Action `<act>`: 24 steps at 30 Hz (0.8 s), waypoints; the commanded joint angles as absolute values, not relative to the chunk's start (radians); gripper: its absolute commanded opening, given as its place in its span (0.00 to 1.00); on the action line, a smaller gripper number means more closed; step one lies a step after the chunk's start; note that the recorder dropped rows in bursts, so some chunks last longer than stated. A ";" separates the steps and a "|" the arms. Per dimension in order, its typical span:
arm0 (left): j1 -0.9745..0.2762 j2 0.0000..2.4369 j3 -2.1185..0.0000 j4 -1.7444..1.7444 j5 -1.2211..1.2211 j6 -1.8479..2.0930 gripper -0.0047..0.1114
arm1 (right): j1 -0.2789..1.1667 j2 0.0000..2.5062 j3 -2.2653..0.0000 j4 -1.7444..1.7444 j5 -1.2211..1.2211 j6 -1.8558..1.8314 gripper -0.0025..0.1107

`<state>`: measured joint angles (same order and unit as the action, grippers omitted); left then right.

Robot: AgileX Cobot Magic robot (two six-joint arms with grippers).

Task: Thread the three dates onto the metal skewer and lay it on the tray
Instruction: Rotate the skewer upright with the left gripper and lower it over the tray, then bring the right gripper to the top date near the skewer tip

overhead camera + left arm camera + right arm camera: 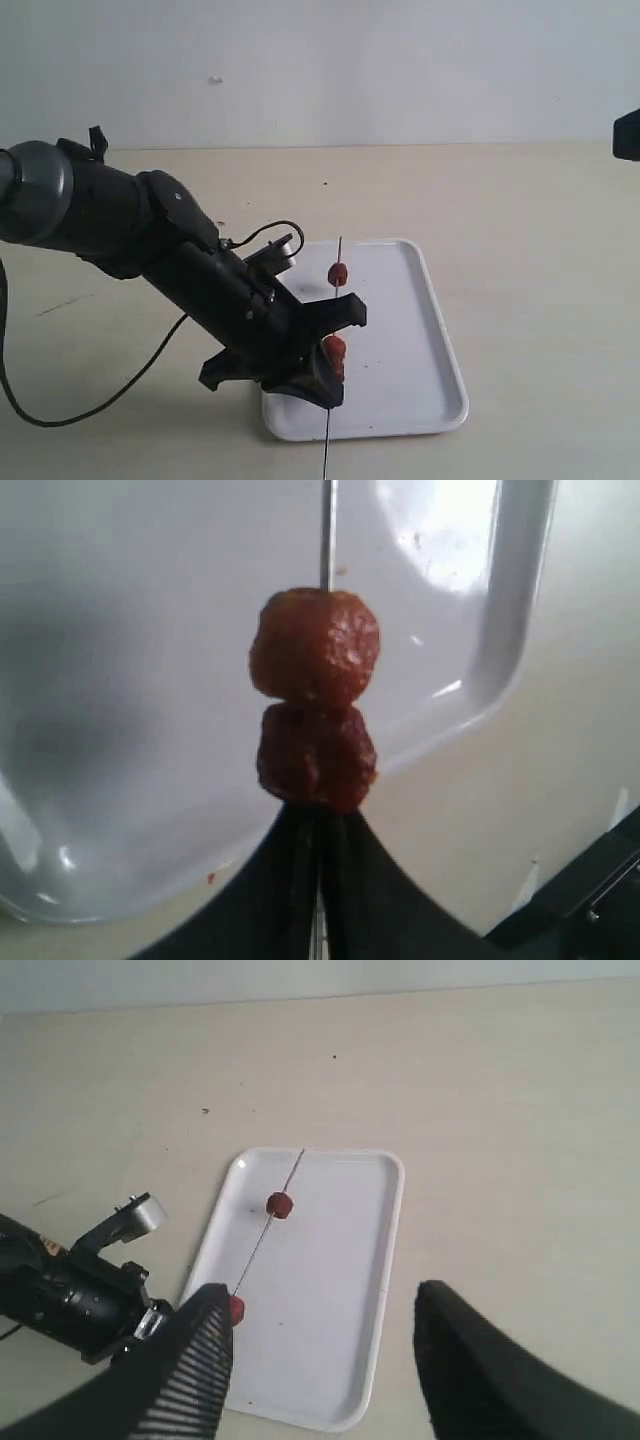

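My left gripper is shut on the metal skewer and holds it over the near left part of the white tray. One date sits alone farther up the rod. In the left wrist view two dates touch each other on the skewer, right against my closed left gripper. The rod's near end sticks out past the tray's front rim. My right gripper hangs open and empty, high above the tray, looking down on the skewer.
The beige table surrounds the tray. A black cable loops from the left arm across the table at the near left. A dark part shows at the right edge of the exterior view.
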<state>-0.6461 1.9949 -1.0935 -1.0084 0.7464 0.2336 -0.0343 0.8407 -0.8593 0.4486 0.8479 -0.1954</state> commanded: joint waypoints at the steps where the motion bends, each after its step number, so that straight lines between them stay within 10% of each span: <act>1: -0.651 1.984 -1.093 -1.028 0.716 0.289 0.04 | -0.005 0.906 -0.854 0.464 0.815 -0.245 0.50; 13: -0.651 1.911 -1.093 -1.005 0.629 0.581 0.04 | 0.000 1.439 -0.859 1.435 0.662 -0.784 0.45; 24: -0.651 1.853 -1.093 -1.005 0.649 0.632 0.04 | 0.000 1.746 -1.076 1.437 0.710 -0.769 0.45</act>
